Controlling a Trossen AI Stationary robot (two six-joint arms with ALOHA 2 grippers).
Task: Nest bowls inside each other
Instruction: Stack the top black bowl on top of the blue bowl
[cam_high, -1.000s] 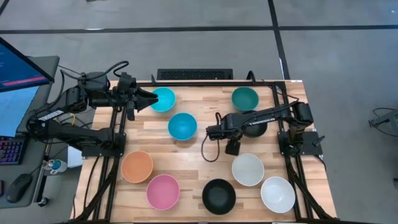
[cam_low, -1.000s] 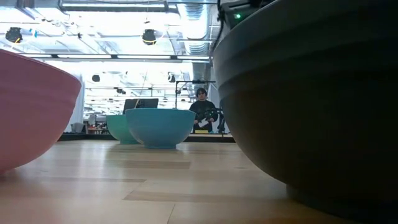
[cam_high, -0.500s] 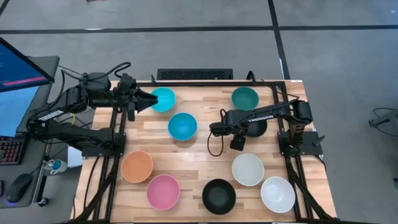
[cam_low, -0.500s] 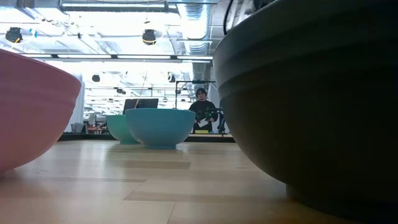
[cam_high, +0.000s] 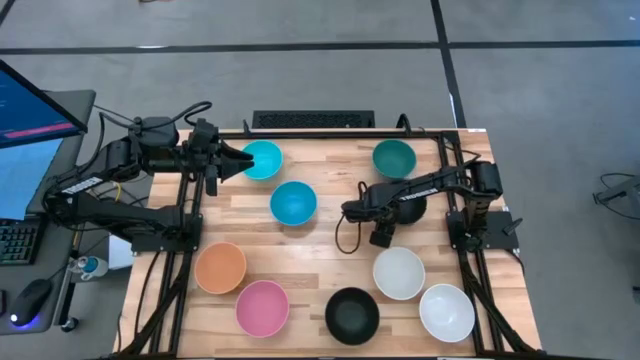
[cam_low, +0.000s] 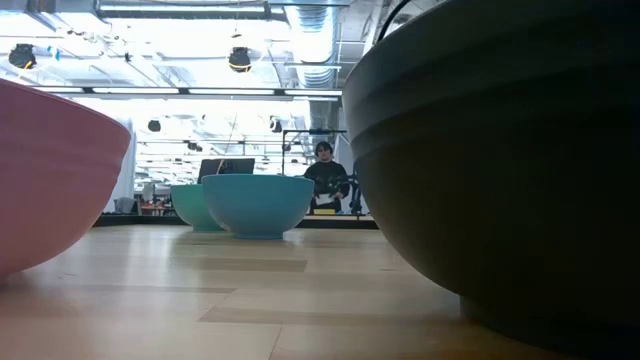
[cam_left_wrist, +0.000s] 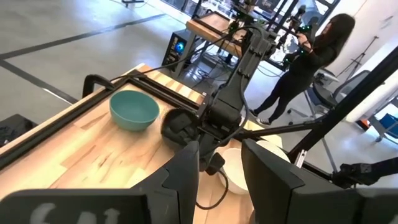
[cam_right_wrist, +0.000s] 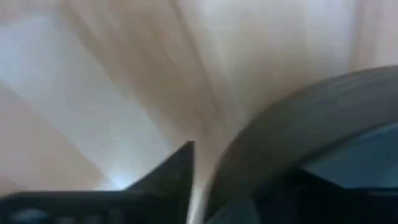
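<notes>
Over on the counter's (cam_high: 300, 250) right half, the right claw (cam_high: 352, 209) is down at the near-left rim of a black bowl (cam_high: 410, 206), just below the dark teal bowl (cam_high: 393, 157); the wrist view shows one dark finger (cam_right_wrist: 177, 168) outside the black rim (cam_right_wrist: 298, 118) with pale wood beyond, and the claw looks partly spread, astride that rim, though whether it is pinching yet I cannot tell. Meanwhile the left claw (cam_high: 243, 160) waits at the far left edge of the counter, tips right beside the cyan bowl (cam_high: 264, 159), its two fingers (cam_left_wrist: 186, 171) standing apart with nothing between them. Bowls are all single and none nested: blue bowl (cam_high: 293, 203) near the middle, orange bowl (cam_high: 220, 267) and pink bowl (cam_high: 262, 307) at the near left, a second black bowl (cam_high: 352, 314) at the near edge, and two white bowls (cam_high: 399, 272) to the near right, the second (cam_high: 446, 312) toward the corner. From table height the pink and black bowls loom large, with the blue one (cam_low: 258, 204) farther back. White lettering runs along the right arm and reads "TROSSEN".
</notes>
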